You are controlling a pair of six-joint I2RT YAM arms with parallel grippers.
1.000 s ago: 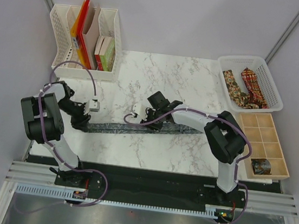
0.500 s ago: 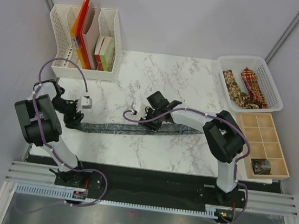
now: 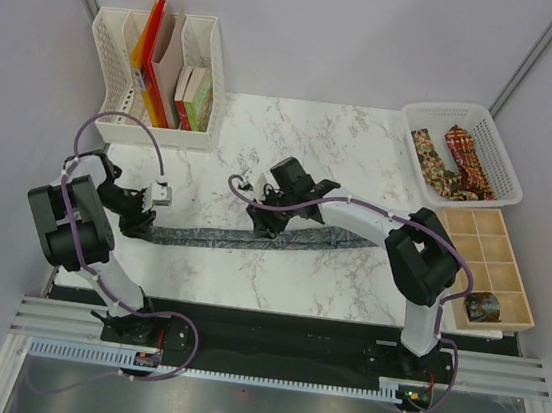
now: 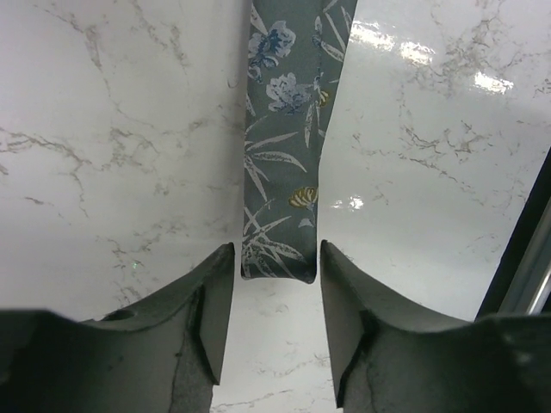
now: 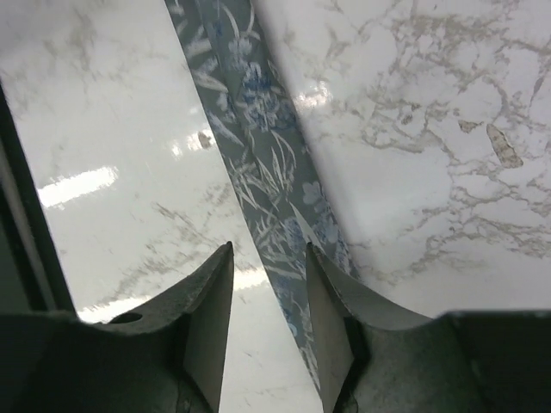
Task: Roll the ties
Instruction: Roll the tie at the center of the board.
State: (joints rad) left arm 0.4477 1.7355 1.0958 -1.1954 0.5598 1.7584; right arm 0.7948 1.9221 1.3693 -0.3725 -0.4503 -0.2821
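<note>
Nearest, what looks like a rolled tie (image 3: 482, 306) is seen in the wooden box's (image 3: 473, 241) front compartment. On the marble table (image 3: 305, 135) the grey-green tie (image 3: 202, 235) is laid flat. Its folded end is straddled by the left gripper (image 4: 275, 251) and its middle by the right gripper (image 5: 268, 251), both with fingers held apart. Farthest, a brown-gold tie (image 3: 426, 152) and a red tie (image 3: 464, 151) are kept in the white basket (image 3: 505, 184).

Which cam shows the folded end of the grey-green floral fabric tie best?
Left wrist: the end of the grey-green floral fabric tie lies close and sharp between the fingers of the left gripper. Top external shows most of the tie, small; right wrist only a middle stretch.
</note>
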